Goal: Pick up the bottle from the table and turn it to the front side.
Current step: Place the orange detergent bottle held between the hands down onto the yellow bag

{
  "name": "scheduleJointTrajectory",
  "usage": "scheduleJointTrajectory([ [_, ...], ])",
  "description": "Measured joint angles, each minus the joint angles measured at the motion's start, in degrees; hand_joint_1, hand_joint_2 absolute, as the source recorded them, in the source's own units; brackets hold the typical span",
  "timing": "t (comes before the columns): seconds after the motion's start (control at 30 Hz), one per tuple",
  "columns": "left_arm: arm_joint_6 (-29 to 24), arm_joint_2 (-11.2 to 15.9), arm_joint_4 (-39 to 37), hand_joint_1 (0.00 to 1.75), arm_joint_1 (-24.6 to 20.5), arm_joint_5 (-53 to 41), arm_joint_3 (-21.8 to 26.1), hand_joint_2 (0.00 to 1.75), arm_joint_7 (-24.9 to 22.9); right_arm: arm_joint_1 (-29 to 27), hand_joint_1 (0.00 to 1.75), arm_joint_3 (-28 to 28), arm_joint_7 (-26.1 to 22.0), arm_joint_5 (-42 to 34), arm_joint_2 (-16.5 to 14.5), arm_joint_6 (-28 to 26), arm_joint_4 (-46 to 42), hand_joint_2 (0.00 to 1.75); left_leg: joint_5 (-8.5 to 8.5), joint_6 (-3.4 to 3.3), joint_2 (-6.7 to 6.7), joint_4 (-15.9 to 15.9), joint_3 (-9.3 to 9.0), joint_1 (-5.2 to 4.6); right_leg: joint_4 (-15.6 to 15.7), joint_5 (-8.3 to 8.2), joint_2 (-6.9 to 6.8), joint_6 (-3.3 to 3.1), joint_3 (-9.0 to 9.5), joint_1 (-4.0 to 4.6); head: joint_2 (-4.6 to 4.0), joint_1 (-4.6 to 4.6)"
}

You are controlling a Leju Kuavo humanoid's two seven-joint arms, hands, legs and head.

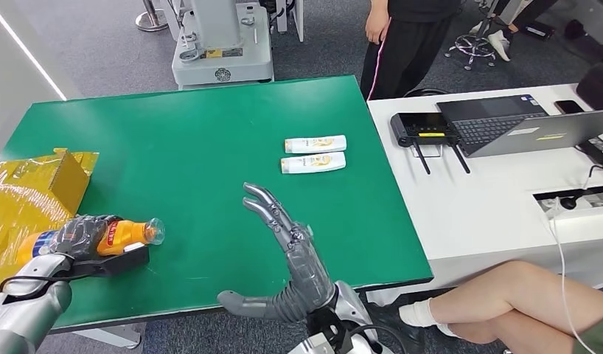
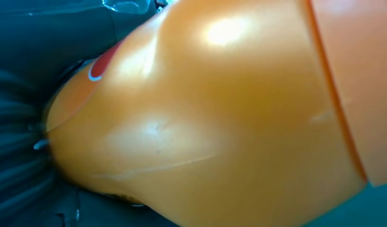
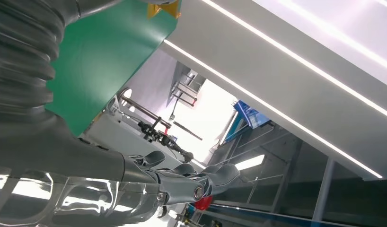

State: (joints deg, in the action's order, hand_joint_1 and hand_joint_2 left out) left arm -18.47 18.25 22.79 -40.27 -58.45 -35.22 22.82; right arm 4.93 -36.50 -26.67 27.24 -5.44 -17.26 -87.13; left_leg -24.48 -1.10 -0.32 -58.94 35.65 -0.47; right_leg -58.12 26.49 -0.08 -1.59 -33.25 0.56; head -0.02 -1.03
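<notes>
An orange bottle with a clear cap lies on its side in my left hand at the near left of the green table, cap pointing right. Up close in the left wrist view, the bottle's orange body shows against the dark fingers. My right hand hovers open over the near middle of the table, fingers stretched toward the far side and holding nothing. The right wrist view shows its fingers spread in the air. Two white bottles lie side by side farther back.
A yellow bag and cardboard box sit at the table's left edge. A white desk to the right carries a laptop and a router. A person stands behind the table; another sits at the near right.
</notes>
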Motion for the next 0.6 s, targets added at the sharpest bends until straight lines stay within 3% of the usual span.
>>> scheduleJointTrajectory([
  [0.07,-0.1,0.0,-0.3,0.00,0.2,0.0,0.2,1.75,-0.6,0.1,0.00,0.0,-0.1,-0.1,0.0,0.4,0.2,1.75,0.02,0.03,-0.02,0.0,-0.04,0.00,0.0,0.00,-0.01,0.00,0.04,0.00,0.00,-0.01],
  [0.6,1.3,0.0,-1.3,0.00,0.8,-1.2,3.9,1.75,-1.8,1.8,0.00,0.0,-2.0,-1.7,-0.1,1.0,3.3,1.75,0.02,0.19,0.08,0.2,-0.44,0.00,0.0,0.00,0.16,-0.16,0.26,0.00,0.00,0.02],
])
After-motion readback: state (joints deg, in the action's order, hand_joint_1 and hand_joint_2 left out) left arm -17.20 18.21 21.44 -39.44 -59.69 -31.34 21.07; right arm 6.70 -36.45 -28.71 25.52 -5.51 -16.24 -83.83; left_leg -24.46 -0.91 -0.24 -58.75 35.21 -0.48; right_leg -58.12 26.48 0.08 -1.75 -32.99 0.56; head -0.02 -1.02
